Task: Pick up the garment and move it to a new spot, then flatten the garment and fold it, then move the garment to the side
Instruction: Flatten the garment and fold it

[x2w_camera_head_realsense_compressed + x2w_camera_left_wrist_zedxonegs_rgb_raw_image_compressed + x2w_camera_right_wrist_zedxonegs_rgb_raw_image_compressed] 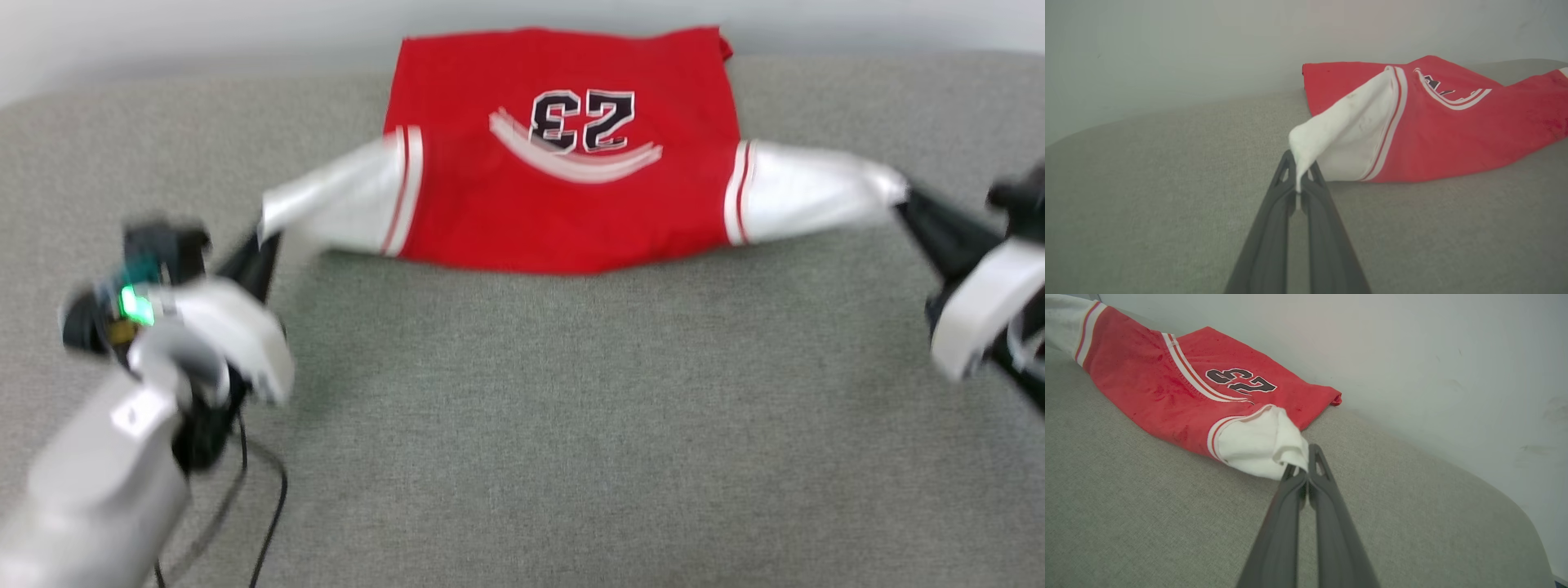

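Left gripper (1298, 183): fingers pressed together on the tip of the left sleeve (343, 204). A thin strip of white cloth shows pinched between them in the left wrist view.
Right gripper (1303, 470): fingers closed on the bunched end of the right sleeve (808, 200), with cloth folded over the fingertips.
Left sleeve: white, drawn out from the body toward its gripper, the held end raised off the surface.
Right sleeve: white, drawn out the opposite way. Its held end is also raised off the surface.
Shirt (563, 212): the red body hangs from the sleeves over the far part of the surface, between the two grippers, with its far edge against the wall.
Trim: red and white stripes where each sleeve joins the body.
Writing: number "23" (581, 121) in black with white edging, upside down in the head view. A curved white-and-red band runs just beside it on the near side.
Surface (522, 408): grey woven cloth under the shirt and around both grippers.
Wall (163, 33): pale and plain, directly behind the shirt.
Cable (273, 506): black, hanging below the left forearm.
Green light (135, 306): lit on the left wrist.
Picture quality: the head view is blurred and both arms are smeared.
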Tool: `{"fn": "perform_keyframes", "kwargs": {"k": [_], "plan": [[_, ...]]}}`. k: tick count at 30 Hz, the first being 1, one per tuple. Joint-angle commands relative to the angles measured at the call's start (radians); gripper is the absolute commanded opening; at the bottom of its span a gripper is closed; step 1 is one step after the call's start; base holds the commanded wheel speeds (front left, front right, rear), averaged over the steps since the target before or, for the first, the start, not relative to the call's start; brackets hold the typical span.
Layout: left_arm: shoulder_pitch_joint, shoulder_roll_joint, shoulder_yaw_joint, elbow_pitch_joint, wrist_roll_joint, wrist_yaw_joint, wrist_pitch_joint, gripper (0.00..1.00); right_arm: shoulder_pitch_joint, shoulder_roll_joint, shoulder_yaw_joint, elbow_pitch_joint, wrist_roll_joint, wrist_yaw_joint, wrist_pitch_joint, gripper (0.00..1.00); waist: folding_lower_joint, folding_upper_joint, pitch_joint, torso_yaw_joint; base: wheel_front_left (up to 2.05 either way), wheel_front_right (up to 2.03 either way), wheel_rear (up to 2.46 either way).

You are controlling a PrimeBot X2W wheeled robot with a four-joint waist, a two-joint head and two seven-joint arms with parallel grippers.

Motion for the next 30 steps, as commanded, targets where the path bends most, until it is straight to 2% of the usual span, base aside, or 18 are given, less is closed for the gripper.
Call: {"fn": "perform_keyframes", "kwargs": {"k": [1,2,8,15,21,30], "plan": [[0.099,0.017,-0.004,-0.043,-0.026,0.026,0.006,0.0,0.092,-0.005,-0.016,-0.021,-0.003,-0.001,-0.008,0.0,0.0002,0.0,-0.049,-0.003,0.0,0.0,0.0],[0.099,0.017,-0.004,-0.043,-0.026,0.026,0.006,0.0,0.092,-0.005,-0.016,-0.021,-0.003,-0.001,-0.008,0.0,0.0002,0.0,-0.049,-0.003,0.0,0.0,0.0],[0.336,0.054,0.003,-0.132,-0.09,0.097,0.002,0.0,0.32,0.012,-0.086,-0.057,-0.023,-0.001,-0.005,0.0,0.0002,0.0,-0.114,-0.014,0.0,0.0,0.0],[0.526,0.076,0.008,-0.19,-0.15,0.157,-0.004,0.0,0.581,0.026,-0.237,-0.062,-0.044,-0.001,-0.002,0.0,0.0002,0.0,-0.184,-0.013,0.0,0.0,0.0],[0.634,0.074,0.022,-0.204,-0.187,0.19,-0.023,0.0,0.789,0.056,-0.384,-0.085,-0.059,-0.002,0.017,0.0,0.0002,0.0,-0.22,-0.009,0.0,0.0,0.0],[0.749,0.077,0.045,-0.249,-0.204,0.226,-0.047,0.0,1.037,0.106,-0.579,-0.199,-0.116,-0.002,0.11,0.0,0.0002,0.0,-0.235,-0.002,0.0,0.0,0.0]]}}
